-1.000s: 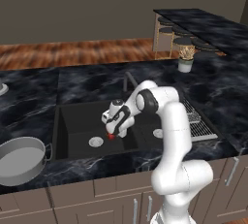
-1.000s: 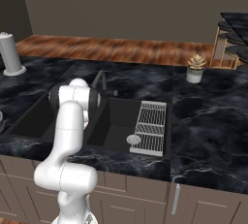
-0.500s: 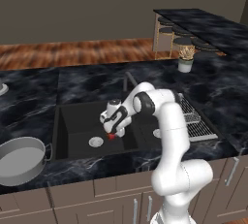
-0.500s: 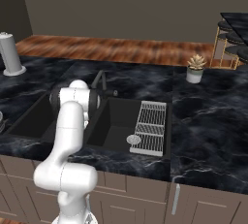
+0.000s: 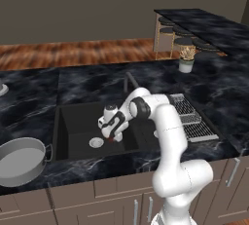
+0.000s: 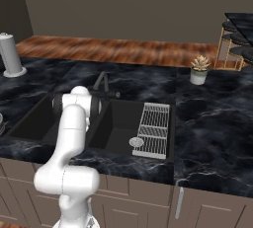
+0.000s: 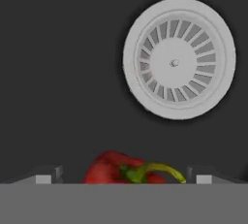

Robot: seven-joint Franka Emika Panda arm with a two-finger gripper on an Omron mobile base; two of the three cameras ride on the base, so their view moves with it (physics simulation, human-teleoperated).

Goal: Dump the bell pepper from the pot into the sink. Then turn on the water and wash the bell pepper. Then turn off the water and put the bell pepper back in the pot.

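The table (image 5: 92, 80) is a dark marbled counter, and the sink (image 5: 68, 141) is set into it near the front edge, its black left basin toward the table's left end and the right basin carrying a ribbed rack (image 6: 154, 128) along its far side. The pot (image 5: 19, 160) stands on the table at the front left corner, just left of the sink, upright and showing nothing inside. The faucet (image 6: 101, 81) rises at the sink's back edge between the basins, with no water running.

The arm rises from the front of the table, bends at the elbow over the divider and reaches down into the left basin, wrist turned so the hand looks at the basin floor. The pincer (image 5: 113, 135) hangs low there, jaws spread wide and holding nothing.

The drain (image 7: 178, 58) lies on the basin floor just beside the pepper (image 7: 127, 169), which rests on that floor between the two fingertips (image 7: 43, 175) in the hand view, red with a green stem.

Judged from this, the dumping is done and the step in hand looks like picking the pepper up to return it to the pot; whether the washing is over cannot be told. The next move calls for a short descent, closing squarely on a small, rounded thing that could slip, then a lift clear of the basin wall toward the pot
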